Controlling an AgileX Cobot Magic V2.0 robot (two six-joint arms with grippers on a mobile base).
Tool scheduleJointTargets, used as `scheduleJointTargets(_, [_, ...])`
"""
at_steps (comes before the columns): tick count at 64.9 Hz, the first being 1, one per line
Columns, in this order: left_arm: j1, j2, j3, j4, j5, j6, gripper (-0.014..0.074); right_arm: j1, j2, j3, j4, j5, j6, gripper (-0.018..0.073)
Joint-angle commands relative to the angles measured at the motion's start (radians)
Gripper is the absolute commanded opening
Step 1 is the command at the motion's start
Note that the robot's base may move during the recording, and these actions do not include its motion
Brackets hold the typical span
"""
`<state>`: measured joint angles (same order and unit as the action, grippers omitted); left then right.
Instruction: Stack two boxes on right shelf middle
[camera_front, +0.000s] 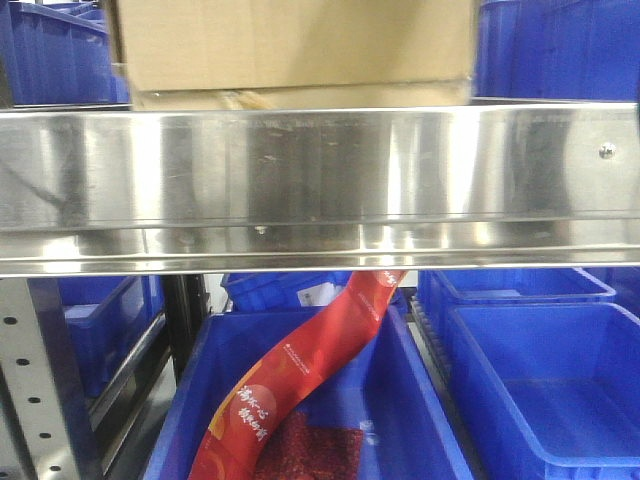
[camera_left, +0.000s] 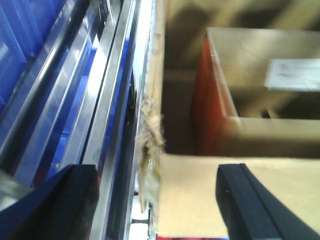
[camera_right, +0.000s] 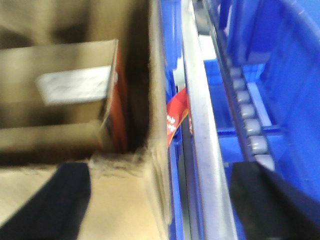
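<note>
In the front view a large brown cardboard box (camera_front: 290, 45) stands on the steel shelf (camera_front: 320, 170), with a thin flat cardboard layer (camera_front: 300, 97) under it. The left wrist view looks at a brown box (camera_left: 200, 195) with torn yellowish tape (camera_left: 150, 160) along its left edge. Behind it are a dark cavity and a smaller carton (camera_left: 250, 75) with an orange side and a white label. My left gripper (camera_left: 157, 172) is open and straddles that torn edge. My right gripper (camera_right: 161, 170) is open too. It straddles the box's right wall (camera_right: 155, 100) and a steel rail (camera_right: 200, 125).
Blue plastic bins (camera_front: 540, 370) fill the level below the shelf and flank the box above. A red banner (camera_front: 300, 370) hangs into the middle bin. A perforated upright (camera_front: 30, 380) stands at lower left. Rollers (camera_right: 245, 110) run beside the rail on the right.
</note>
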<state>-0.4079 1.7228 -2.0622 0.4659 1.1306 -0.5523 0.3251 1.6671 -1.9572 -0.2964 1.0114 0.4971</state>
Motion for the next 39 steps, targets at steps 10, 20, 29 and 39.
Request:
scheduleJointTargets(10, [0.006, -0.058, -0.014, 0.011, 0.005, 0.0, -0.0066, -0.004, -0.046, -0.007, -0.016, 0.025, -0.017, -0.0092])
scheduleJointTargets(20, [0.006, -0.076, -0.014, -0.06, 0.002, 0.071, -0.0109, -0.004, -0.05, -0.007, 0.018, 0.037, -0.09, -0.016])
scheduleJointTargets(29, [0.006, -0.107, 0.022, -0.18, -0.032, 0.168, -0.0109, -0.004, -0.074, 0.0, 0.042, 0.033, -0.159, -0.016])
scheduleJointTargets(39, [0.006, -0.202, 0.227, -0.261, -0.215, 0.215, -0.0109, -0.004, -0.152, 0.118, 0.042, -0.098, -0.174, -0.016])
